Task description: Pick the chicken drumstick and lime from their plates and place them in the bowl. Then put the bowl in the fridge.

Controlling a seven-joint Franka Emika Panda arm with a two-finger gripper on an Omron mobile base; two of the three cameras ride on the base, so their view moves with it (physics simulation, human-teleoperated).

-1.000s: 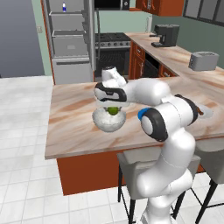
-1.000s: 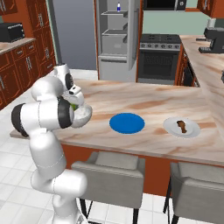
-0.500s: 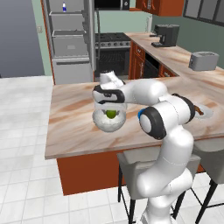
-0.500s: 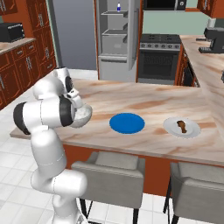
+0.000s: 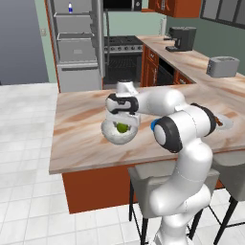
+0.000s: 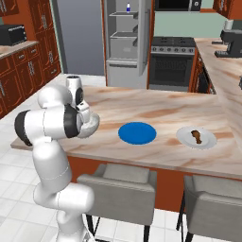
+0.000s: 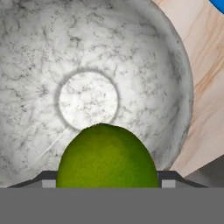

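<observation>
I was working in a home kitchen — rendered, not real. An open steel fridge [image 6: 126,42] stood beside a black oven range [image 6: 172,64]. Red-brown cabinets [image 6: 28,66] lined the walls, and a coffee machine [image 5: 179,38] and toaster [image 5: 222,66] sat on the side counter. A marble-topped island [image 6: 156,106] with grey stools [image 6: 118,189] stood on white floor tiles.

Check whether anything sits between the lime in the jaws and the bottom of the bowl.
Nothing visible does. In the hand view the lime hangs right over the bowl, whose inside is bare down to its round floor. The left base view shows the gripper holding the lime inside the bowl's rim.
</observation>
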